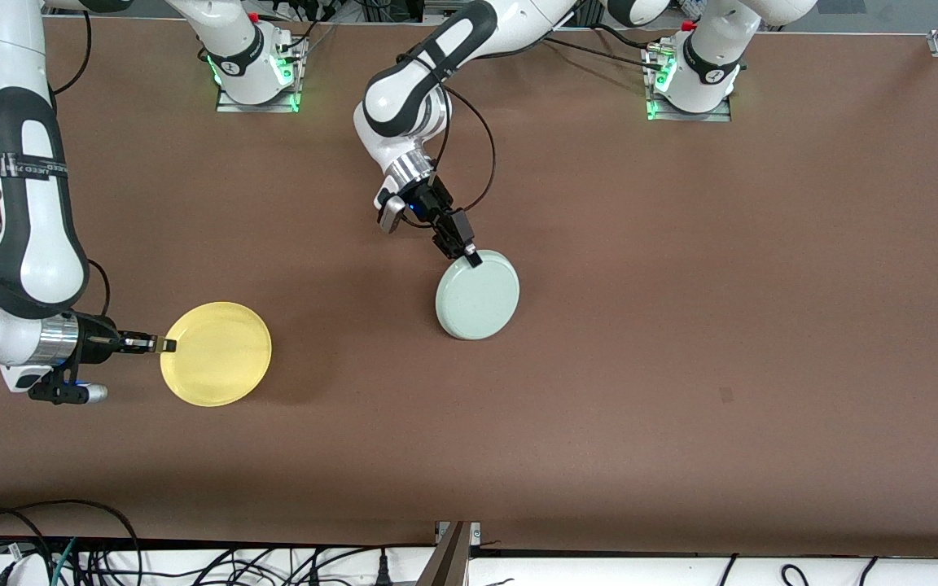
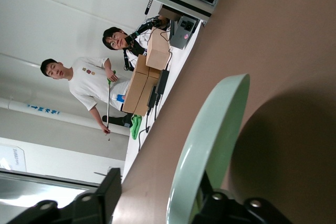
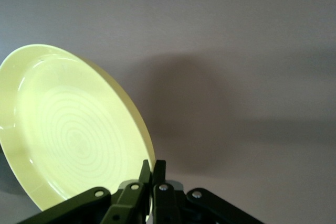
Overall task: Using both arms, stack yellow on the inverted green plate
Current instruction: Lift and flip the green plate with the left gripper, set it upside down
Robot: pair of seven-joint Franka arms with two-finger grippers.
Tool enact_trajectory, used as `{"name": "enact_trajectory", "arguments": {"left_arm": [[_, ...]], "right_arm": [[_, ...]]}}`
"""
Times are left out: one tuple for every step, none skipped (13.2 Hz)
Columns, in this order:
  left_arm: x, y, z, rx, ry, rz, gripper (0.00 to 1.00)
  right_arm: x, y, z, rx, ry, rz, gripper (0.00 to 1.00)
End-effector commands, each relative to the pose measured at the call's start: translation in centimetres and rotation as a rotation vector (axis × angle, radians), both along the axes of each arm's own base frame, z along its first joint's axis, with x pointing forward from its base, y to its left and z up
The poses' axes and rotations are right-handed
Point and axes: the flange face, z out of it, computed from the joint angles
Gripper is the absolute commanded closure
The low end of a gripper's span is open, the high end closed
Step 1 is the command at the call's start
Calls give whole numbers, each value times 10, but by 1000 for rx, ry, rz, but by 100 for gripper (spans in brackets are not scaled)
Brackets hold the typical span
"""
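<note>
A: Mid-frame, green plate [image 1: 477, 295] inverted on the surface [image 1: 681, 325], left claw [image 1: 469, 254] apart at its rim.
B: Lower left, right claw [image 1: 161, 345] clamped on lifted yellow [image 1: 216, 353]; stacking remains.

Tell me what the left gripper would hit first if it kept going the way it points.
Probably the green plate. The left gripper is at the plate's rim, angled down toward the front camera, and its fingers stand apart at that edge. Past the plate, only the table lies in that line, though depth is hard to judge.
</note>
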Motion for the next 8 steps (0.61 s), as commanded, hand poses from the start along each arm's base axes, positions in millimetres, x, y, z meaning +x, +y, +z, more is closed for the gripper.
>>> {"name": "enact_trajectory", "arguments": {"left_arm": [[-6,-12,-22,-129,-49,-25,0],[-7,-20,-26,-243,-29,-38,0],[-10,-25,-32,-372,1,-12,0],[-8,-29,-33,-455,13,-2,0],[-8,-33,-29,-512,12,-2,0],[-7,-35,-27,-552,11,6,0],[-3,-40,-21,-634,25,30,0],[3,-50,-10,-775,71,84,0]], "right_arm": [[-4,27,12,-11,24,2,100],[-5,32,13,-10,36,-4,100],[-5,38,13,-12,40,-8,100],[-5,41,13,-14,42,-8,100],[-5,47,13,-15,40,0,100],[-5,49,13,-14,40,3,100],[-5,48,13,-15,40,2,100],[-5,48,13,-13,42,0,100]]}}
